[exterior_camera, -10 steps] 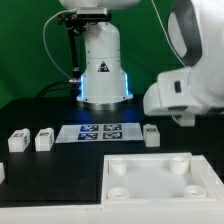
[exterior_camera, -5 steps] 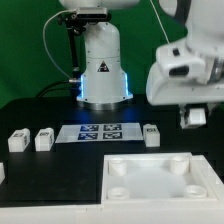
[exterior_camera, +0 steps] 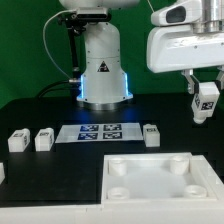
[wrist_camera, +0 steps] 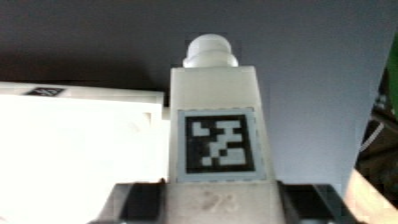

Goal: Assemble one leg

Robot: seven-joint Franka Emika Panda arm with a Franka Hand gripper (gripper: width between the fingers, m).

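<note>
My gripper (exterior_camera: 206,98) hangs high at the exterior view's right, shut on a leg (exterior_camera: 207,104), a small white block with a black-and-white tag. In the wrist view the same leg (wrist_camera: 217,125) fills the middle, its tag facing the camera and a rounded peg at its far end, with the dark fingers (wrist_camera: 143,203) clamped on its sides. The large flat white plate (exterior_camera: 150,180) with round corner sockets lies on the table, below and to the left of the gripper. Three more legs lie on the table: two at the left (exterior_camera: 17,141), (exterior_camera: 44,140) and one (exterior_camera: 151,135) by the marker board.
The marker board (exterior_camera: 99,132) lies flat in the middle of the black table. The robot's white base (exterior_camera: 102,65) stands behind it. Another white part (exterior_camera: 2,172) shows at the left edge. A white surface (wrist_camera: 71,110) shows beyond the held leg in the wrist view.
The arm has risen and moved toward the exterior view's right, bringing the gripper and the held leg into full view, higher above the table than before.
</note>
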